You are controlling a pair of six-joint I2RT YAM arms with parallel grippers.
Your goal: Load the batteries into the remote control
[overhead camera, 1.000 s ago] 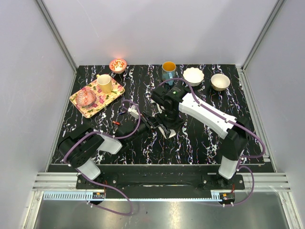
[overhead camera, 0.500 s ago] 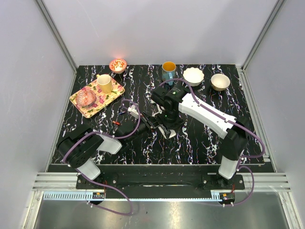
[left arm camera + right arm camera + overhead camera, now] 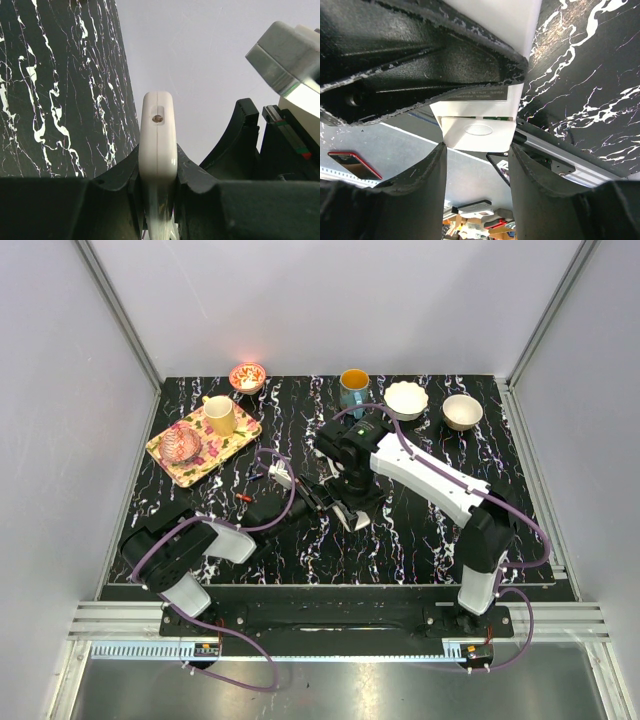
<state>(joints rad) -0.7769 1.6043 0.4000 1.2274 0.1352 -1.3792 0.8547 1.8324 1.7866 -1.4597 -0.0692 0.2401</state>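
The white remote control (image 3: 158, 135) stands edge-on between the jaws of my left gripper (image 3: 158, 165), which is shut on it. In the right wrist view its labelled white back (image 3: 490, 20) and the ribbed cover end (image 3: 478, 131) sit between the tips of my right gripper (image 3: 477, 147), whose fingers press on both sides of that end. From above, the two grippers meet at mid-table over the remote control (image 3: 350, 517), the left gripper (image 3: 322, 498) beside the right gripper (image 3: 343, 502). One reddish battery (image 3: 243, 498) lies on the table to the left.
A floral tray (image 3: 232, 445) at back left holds a yellow cup (image 3: 220, 415) and a pink glass dish (image 3: 183, 443). Along the back stand a small patterned bowl (image 3: 247, 375), a blue mug (image 3: 353, 388) and two white bowls (image 3: 406, 398) (image 3: 462, 410).
The right arm's elbow and forearm have shifted slightly left. Both grippers and the remote control stay where they were.
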